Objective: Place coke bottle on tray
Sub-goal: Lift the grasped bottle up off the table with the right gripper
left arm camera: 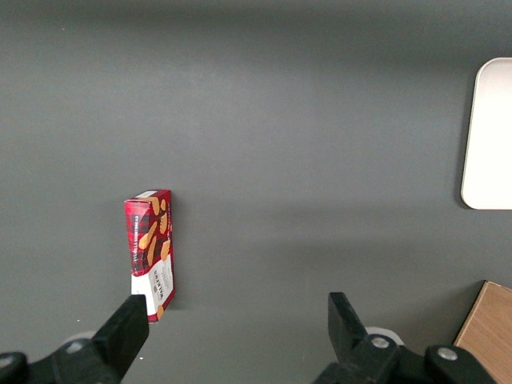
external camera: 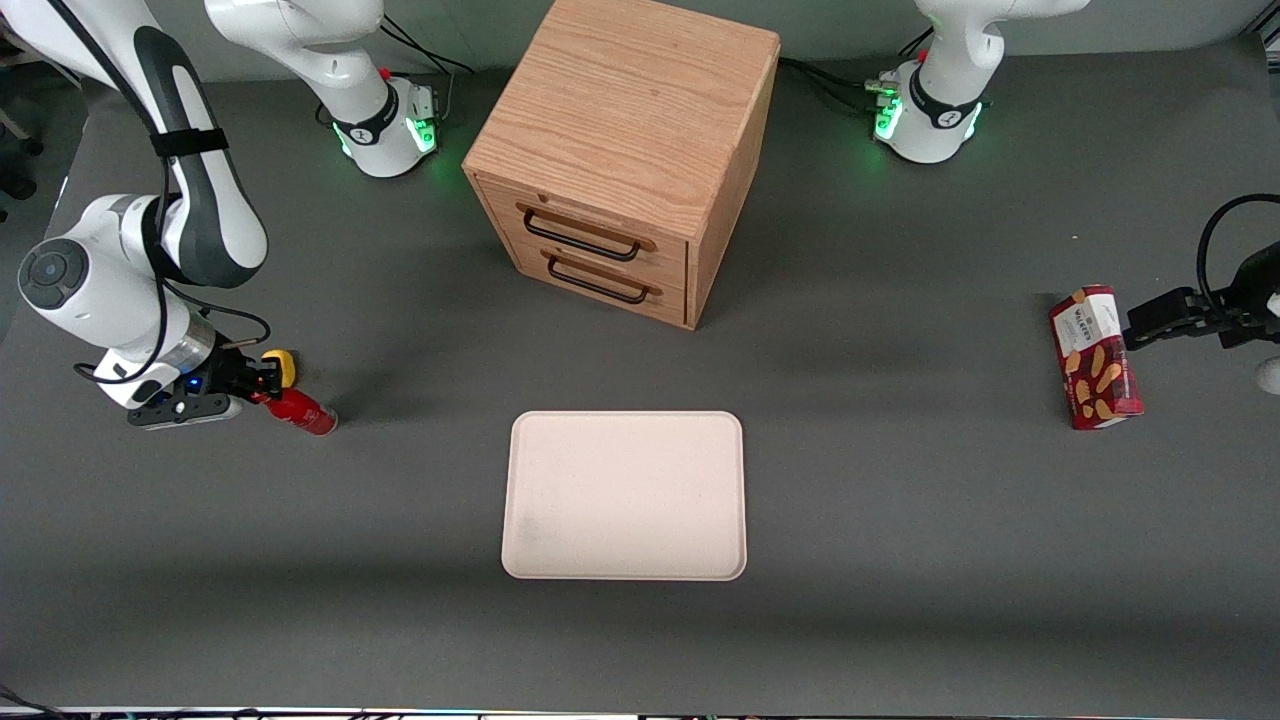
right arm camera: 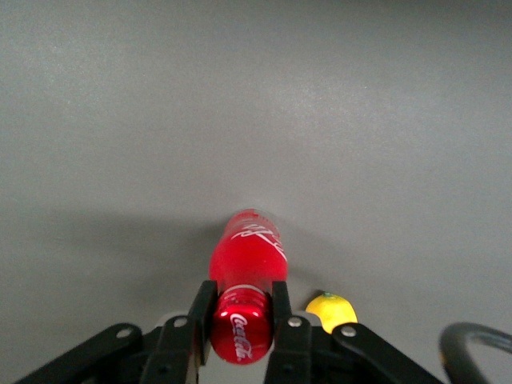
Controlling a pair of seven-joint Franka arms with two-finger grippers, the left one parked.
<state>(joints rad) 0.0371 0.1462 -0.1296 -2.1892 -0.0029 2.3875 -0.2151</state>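
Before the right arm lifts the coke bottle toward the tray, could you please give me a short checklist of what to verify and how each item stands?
1. Gripper astride the coke bottle, jaws pressed against both its sides: ok.
2. Grip point: near the bottle's cap end, so the body sticks out forward and may sag: cannot tell.
3. Bottle already lifted off the table: cannot tell.
4. Yellow lump close beside the gripper but apart from the bottle: ok.
5. Tray bare, nothing lying on it: ok.
6. Path to the tray: the drawer cabinet stands farther from the front camera than that line: ok.
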